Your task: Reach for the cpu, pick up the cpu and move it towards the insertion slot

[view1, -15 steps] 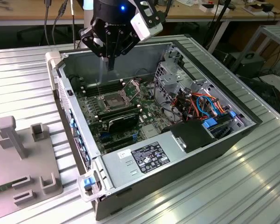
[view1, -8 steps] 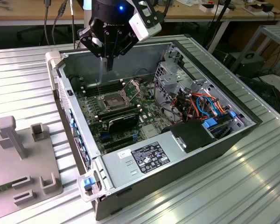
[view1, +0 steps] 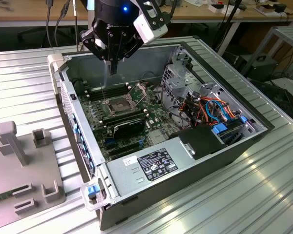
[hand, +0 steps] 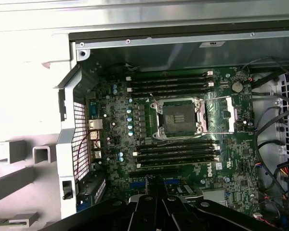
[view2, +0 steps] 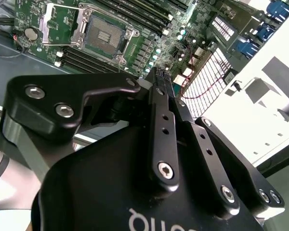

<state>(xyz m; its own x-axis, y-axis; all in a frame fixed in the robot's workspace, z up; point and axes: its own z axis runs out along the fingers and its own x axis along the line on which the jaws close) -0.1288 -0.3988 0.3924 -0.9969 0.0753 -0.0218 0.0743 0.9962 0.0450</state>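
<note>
Arm above gripper being cut off by exterior view's top edge. Grey fixture at exterior view's left being clipped by left and bottom edges. In second wrist view, gripper's black body hiding much of motherboard, itself being cropped at bottom edge. In first wrist view, glare washing out pale surface beside case; insertion slot contact detail showing too fine to tell.

Matt black claw; shiny metal-framed insertion slot.

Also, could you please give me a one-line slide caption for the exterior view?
Robot claw hangs above the open computer case, near the empty insertion slot on the motherboard.
</note>
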